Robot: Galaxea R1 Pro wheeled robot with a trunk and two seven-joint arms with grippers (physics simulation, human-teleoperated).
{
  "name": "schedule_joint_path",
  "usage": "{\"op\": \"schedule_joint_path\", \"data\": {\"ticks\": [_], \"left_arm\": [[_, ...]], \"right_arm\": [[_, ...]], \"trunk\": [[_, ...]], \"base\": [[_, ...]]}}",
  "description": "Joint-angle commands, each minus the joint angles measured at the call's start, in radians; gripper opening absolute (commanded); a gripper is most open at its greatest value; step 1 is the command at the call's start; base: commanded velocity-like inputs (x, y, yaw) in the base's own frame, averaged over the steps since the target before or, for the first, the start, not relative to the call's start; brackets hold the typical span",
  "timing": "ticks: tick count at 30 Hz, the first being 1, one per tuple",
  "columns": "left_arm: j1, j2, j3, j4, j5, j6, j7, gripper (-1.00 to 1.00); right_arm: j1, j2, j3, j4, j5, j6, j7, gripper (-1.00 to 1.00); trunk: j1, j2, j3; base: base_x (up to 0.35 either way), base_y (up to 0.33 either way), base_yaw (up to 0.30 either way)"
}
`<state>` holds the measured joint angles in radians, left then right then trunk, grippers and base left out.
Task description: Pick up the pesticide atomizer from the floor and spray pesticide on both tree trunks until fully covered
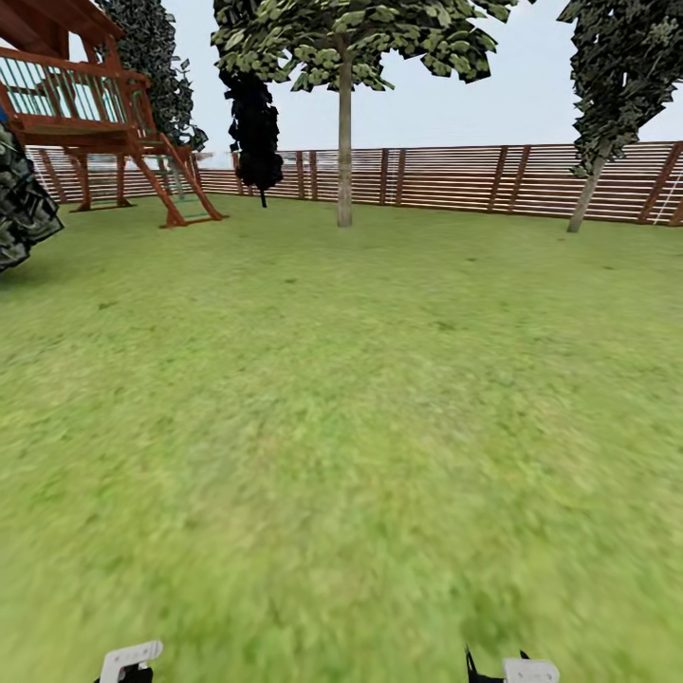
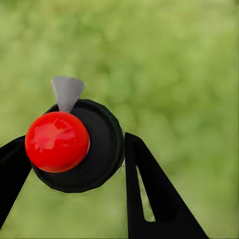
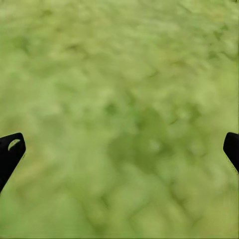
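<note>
The pesticide atomizer (image 2: 74, 144), a black round body with a red ball top and a grey nozzle, sits between the black fingers of my left gripper (image 2: 74, 154), which is shut on it above grass. My right gripper (image 3: 122, 147) is open over bare lawn, with only its fingertips (image 3: 11, 149) showing at the picture's edges. In the head view a tree (image 1: 344, 57) with a straight pale trunk (image 1: 344, 152) stands far ahead near the fence. A second pale, leaning trunk (image 1: 588, 194) stands at the far right. White parts of both arms (image 1: 130, 657) show at the bottom edge.
A brown slat fence (image 1: 446, 178) closes the lawn at the back. A wooden play tower with a ladder (image 1: 104, 114) stands at the back left, with dark columnar trees (image 1: 254, 123) beside it. A dark bush (image 1: 19, 204) is at the left edge. Open grass (image 1: 341, 427) lies ahead.
</note>
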<state>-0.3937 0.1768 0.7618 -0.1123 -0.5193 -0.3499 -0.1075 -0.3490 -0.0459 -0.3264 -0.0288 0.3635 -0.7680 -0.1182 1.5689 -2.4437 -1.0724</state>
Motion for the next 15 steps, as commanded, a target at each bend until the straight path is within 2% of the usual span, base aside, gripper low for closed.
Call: {"op": "schedule_joint_path", "data": {"ticks": [1,15], "left_arm": [[-0.001,0.001,0.009,0.000,-0.004,-0.002,-0.006,-1.00],[-0.001,0.000,0.008,0.002,-0.004,-0.001,-0.006,-1.00]], "right_arm": [[-0.001,0.000,-0.002,0.001,0.011,-0.002,-0.009,1.00],[-0.001,-0.001,-0.005,-0.007,0.007,-0.003,-0.012,1.00]], "trunk": [[0.000,0.000,-0.001],[0.000,0.000,-0.001]], "base": [[0.340,0.000,0.000],[0.340,0.000,0.000]]}}
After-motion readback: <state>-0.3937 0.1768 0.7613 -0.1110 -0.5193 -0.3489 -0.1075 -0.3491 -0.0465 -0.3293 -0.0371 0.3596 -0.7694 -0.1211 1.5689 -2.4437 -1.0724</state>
